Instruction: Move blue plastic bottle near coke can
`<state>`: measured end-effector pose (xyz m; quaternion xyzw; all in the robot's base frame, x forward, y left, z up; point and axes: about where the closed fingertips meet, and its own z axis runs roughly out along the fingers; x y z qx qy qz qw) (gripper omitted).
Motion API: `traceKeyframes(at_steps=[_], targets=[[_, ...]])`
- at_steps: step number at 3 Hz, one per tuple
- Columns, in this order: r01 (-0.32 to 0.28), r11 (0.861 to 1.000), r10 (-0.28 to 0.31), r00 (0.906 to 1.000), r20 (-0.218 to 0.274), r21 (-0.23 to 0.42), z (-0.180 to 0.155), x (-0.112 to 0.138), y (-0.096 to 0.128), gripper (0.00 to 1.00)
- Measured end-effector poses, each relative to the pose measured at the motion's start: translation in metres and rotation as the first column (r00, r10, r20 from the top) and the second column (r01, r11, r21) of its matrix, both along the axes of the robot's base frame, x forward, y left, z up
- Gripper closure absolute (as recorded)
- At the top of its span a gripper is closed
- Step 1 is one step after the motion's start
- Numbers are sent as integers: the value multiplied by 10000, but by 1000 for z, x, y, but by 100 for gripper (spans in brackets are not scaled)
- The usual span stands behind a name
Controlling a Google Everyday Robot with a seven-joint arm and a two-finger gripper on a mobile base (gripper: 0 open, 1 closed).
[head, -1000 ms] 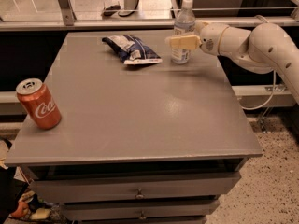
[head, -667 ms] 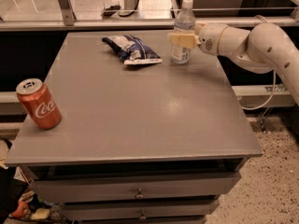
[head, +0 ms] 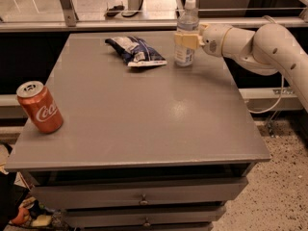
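The blue plastic bottle [head: 186, 20], clear with a white cap and a pale label, stands upright at the far right of the grey table [head: 144, 114]. My gripper [head: 186, 40] reaches in from the right at the bottle's mid-height, with its pale fingers [head: 182, 39] closed around the body. The bottle's base still rests on the table. The coke can [head: 40, 107], red with white script and a silver top, stands upright near the table's front left edge, far from the bottle.
A dark blue-and-white snack bag [head: 137, 52] lies at the back middle of the table, just left of the bottle. A rail and ledge [head: 96, 25] run behind the table. Drawers [head: 142, 196] are below the front edge. My white arm [head: 269, 44] spans the right side.
My gripper has slid a little left onto the bottle, and its fingers have closed in on it. The bottle has shifted slightly left; the can and bag have not moved.
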<state>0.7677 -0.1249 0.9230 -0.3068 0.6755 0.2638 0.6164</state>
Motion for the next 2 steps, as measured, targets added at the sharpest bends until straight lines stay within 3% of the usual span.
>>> traceKeyframes(at_steps=[1,2], targets=[[-29,10000,29,10000,-4,4,0,0,2,100],[-106,9999,106,9999,48,-20,15,-18,9,100]])
